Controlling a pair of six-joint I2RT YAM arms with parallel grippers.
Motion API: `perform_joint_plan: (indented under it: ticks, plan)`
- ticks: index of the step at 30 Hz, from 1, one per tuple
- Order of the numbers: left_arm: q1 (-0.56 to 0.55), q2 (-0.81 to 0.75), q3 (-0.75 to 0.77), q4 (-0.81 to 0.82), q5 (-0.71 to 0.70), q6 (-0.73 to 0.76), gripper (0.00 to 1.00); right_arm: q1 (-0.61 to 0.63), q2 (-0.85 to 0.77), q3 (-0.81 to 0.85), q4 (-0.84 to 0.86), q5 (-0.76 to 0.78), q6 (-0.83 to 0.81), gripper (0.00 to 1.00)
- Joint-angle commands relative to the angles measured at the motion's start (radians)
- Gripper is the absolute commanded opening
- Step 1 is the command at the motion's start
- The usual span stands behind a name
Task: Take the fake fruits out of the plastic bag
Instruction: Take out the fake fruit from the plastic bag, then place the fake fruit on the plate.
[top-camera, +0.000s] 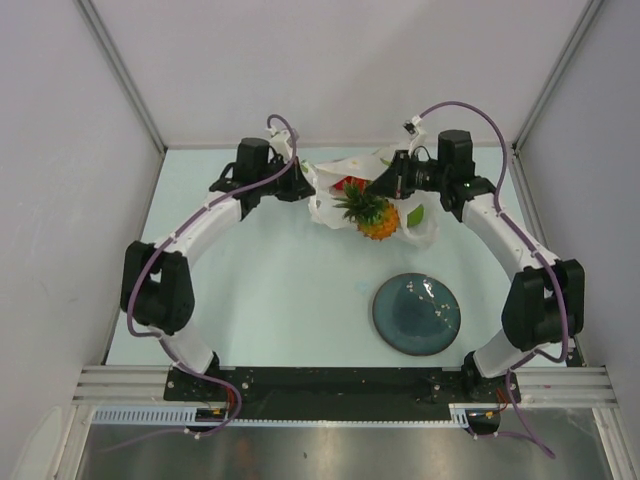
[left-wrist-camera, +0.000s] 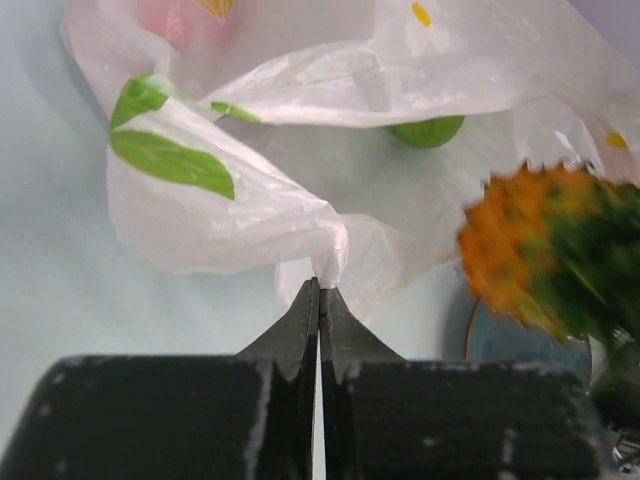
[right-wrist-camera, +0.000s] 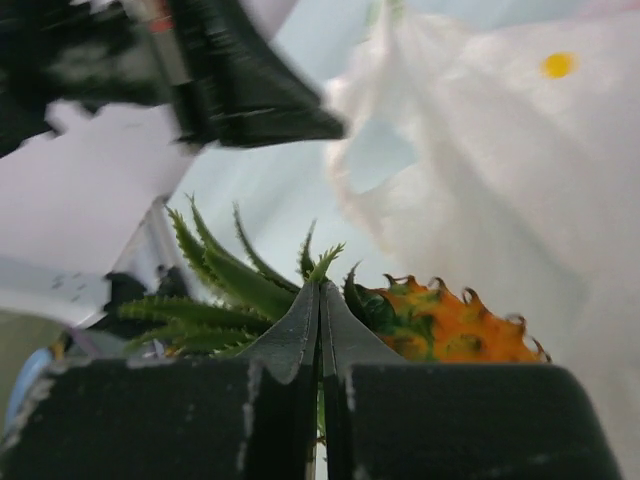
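Right end effector (right-wrist-camera: 320, 295) pinches pineapple (right-wrist-camera: 450, 325) by thin leaves that may slip; left end effector (left-wrist-camera: 320, 290), clamped on bag (left-wrist-camera: 220, 215), could tear it.

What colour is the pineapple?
Pineapple: orange body, green crown. Top view shows it best.

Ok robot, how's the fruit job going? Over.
Left gripper shut on bag. Right gripper shut on pineapple leaves. Red fruit in bag. Nothing blocking seen.
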Motion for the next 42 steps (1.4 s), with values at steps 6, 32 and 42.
perform_joint_plan:
  ticks: [6, 32, 42]
  plan:
    - [0.006, 0.164, 0.174, 0.01, 0.057, 0.106, 0.0, 0.001, -0.323, -0.087, -0.12, -0.375, -0.157, 0.0]
    - [-0.013, 0.142, 0.211, -0.044, -0.032, 0.172, 0.0, -0.355, 0.01, -0.23, -1.225, -0.501, -1.32, 0.0]
    - [-0.019, 0.129, 0.191, -0.042, -0.04, 0.19, 0.0, -0.456, 0.189, -0.195, -1.371, -0.519, -1.53, 0.0]
